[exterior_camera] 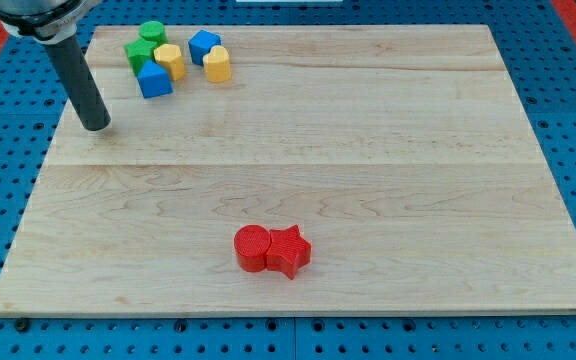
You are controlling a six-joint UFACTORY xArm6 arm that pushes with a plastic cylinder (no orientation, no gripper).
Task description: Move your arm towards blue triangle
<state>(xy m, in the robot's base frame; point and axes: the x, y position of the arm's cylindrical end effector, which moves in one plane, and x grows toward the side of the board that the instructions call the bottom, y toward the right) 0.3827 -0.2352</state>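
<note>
My tip (96,128) rests on the wooden board (368,150) near its left edge, in the view's upper left. The blue triangle (154,80) lies a short way up and to the right of the tip, with a gap between them. It is the lowest block of a tight cluster. The rod rises from the tip toward the view's top left corner.
The cluster also holds a green circle (152,32), a green block (138,52), a yellow hexagon-like block (170,61), a second blue block (204,44) and a yellow heart (218,64). A red circle (252,248) and a red star (289,251) touch near the view's bottom centre.
</note>
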